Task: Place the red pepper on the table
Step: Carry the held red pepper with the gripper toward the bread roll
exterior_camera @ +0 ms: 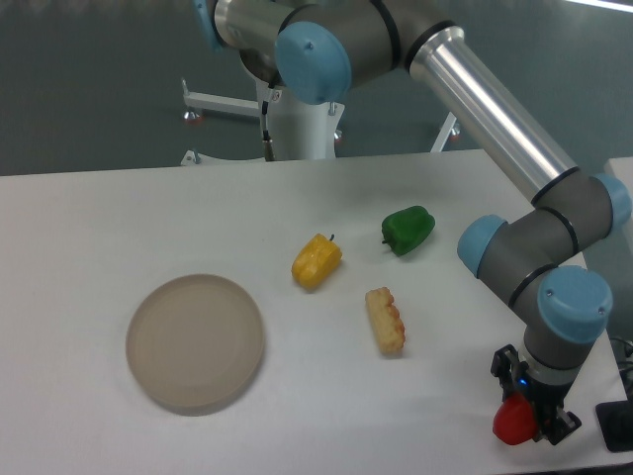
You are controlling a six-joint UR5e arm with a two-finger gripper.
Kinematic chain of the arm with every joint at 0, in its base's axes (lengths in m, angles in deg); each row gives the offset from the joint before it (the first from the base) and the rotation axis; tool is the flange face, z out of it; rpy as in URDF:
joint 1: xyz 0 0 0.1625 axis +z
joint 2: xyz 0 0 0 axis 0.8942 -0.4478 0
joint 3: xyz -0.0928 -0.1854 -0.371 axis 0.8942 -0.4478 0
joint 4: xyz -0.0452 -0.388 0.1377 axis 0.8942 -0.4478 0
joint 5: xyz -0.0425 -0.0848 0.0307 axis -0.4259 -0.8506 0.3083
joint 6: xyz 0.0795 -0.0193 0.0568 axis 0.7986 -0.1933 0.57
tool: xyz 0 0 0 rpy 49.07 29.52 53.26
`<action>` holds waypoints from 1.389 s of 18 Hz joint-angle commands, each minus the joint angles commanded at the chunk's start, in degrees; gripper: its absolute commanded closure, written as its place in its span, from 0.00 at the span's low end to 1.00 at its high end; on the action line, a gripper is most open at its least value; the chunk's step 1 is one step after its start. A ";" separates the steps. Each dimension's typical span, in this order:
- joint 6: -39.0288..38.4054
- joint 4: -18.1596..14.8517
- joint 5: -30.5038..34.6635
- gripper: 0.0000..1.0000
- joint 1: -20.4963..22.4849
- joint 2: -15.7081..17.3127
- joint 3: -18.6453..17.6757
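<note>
Red pepper (pixel 512 420) is sitting gripped in claw (pixel 532 420), lower right; releasing near desk (pixel 89 218) edge risks rolling off.

The gripper (pixel 531 416) hangs low at the table's (pixel 89 218) near right corner, jaws closed around the red pepper (pixel 513 421). Left of the jaws lie a corn piece (pixel 385 319), yellow pepper (pixel 316 261), green pepper (pixel 407 230) and, farthest, a beige plate (pixel 195 342).
</note>
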 joint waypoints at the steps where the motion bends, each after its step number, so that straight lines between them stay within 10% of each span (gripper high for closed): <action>1: 0.00 0.00 0.00 0.52 0.00 0.00 0.00; 12: -3.24 -0.26 0.09 0.52 -1.49 3.68 -4.91; 25: -13.09 1.14 -1.58 0.52 -4.39 20.46 -26.97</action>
